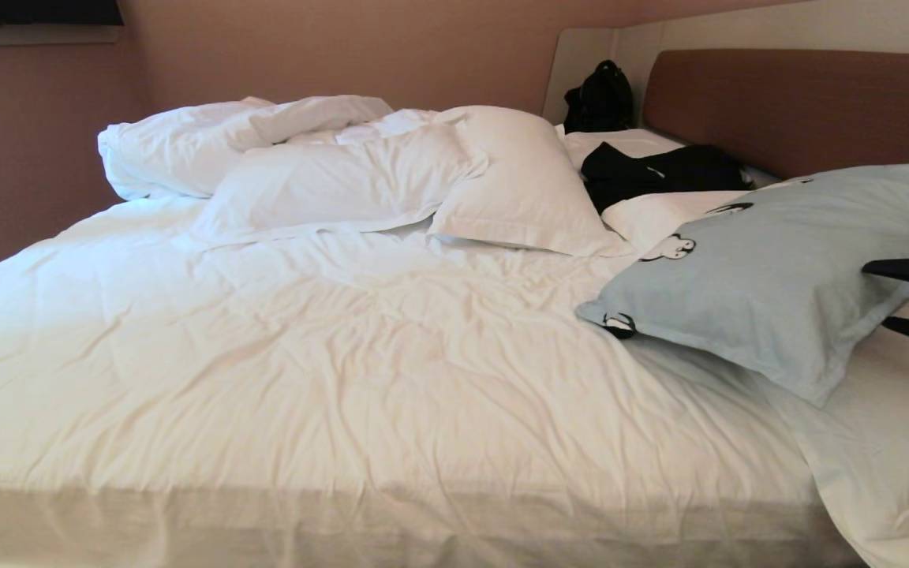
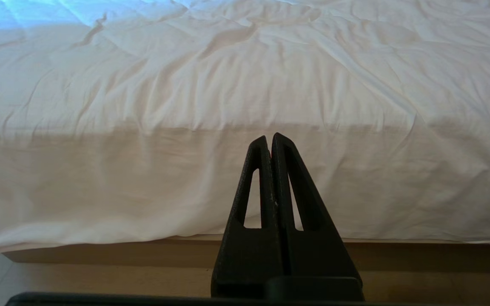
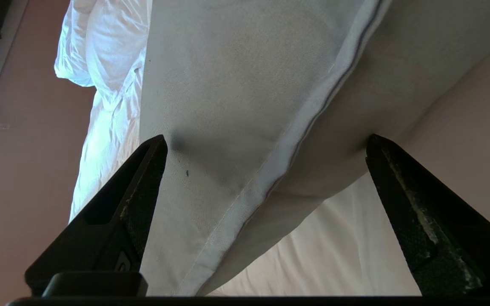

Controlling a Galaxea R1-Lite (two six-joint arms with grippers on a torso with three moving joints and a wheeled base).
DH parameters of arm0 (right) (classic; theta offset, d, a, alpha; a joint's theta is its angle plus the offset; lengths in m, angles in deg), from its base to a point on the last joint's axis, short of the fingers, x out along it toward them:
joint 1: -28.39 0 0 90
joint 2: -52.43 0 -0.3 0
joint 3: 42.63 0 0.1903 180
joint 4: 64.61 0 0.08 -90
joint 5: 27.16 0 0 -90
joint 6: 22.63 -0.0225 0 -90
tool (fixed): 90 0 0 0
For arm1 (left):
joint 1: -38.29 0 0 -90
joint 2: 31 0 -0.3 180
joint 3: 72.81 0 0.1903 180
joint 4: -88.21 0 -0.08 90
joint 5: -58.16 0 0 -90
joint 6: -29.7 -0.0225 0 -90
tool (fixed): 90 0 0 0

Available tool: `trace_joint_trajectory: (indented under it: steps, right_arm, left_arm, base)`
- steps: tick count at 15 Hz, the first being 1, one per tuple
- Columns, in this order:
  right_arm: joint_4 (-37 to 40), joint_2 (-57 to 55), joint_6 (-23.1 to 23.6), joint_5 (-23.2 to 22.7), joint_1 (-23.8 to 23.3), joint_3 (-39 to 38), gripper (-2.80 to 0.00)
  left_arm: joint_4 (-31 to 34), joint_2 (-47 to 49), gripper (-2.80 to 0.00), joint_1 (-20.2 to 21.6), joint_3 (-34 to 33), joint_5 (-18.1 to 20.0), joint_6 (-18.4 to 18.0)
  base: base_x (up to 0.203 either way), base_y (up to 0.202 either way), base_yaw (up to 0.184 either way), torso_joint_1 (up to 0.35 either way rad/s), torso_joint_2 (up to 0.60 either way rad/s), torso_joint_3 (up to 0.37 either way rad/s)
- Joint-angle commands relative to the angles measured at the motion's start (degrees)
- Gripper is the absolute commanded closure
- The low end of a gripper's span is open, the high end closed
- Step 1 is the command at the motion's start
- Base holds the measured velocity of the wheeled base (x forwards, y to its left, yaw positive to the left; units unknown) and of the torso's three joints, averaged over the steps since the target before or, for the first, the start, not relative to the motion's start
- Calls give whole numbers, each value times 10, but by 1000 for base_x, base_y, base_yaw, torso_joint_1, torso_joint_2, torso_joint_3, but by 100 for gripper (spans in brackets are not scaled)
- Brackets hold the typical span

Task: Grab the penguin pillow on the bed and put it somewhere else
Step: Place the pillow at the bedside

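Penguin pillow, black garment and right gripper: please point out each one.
penguin pillow (image 1: 778,268), head view, on its blue printed face.
black garment (image 1: 660,172), head view, on its middle fold.
right gripper (image 3: 266,142), right wrist view, between its spread fingertips.

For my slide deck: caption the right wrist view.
Open right gripper straddling the penguin pillow above the bed.

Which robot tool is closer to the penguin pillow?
The right one. The right tool is open right at the penguin pillow, with the pillow's edge between its tips. The left tool is shut, down by the bed's front side.
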Motion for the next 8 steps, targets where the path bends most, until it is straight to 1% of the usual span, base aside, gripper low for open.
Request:
trace_joint_trajectory:
  steps: [1,5,8]
  right_arm:
    - [0,10,-2,-4,0,-4,-280]
    - [0,5,-8,-6,4,-4,-280]
    - [-6,-9,-56,-7,23,35,-280]
  left_arm:
    - [0,0,0,0,-1,0,0]
    - [0,0,0,0,-1,0,0]
    - [0,0,0,0,-1,0,0]
  base:
    - [0,0,0,0,0,0]
    - [0,0,0,0,0,0]
    - [0,0,0,0,0,0]
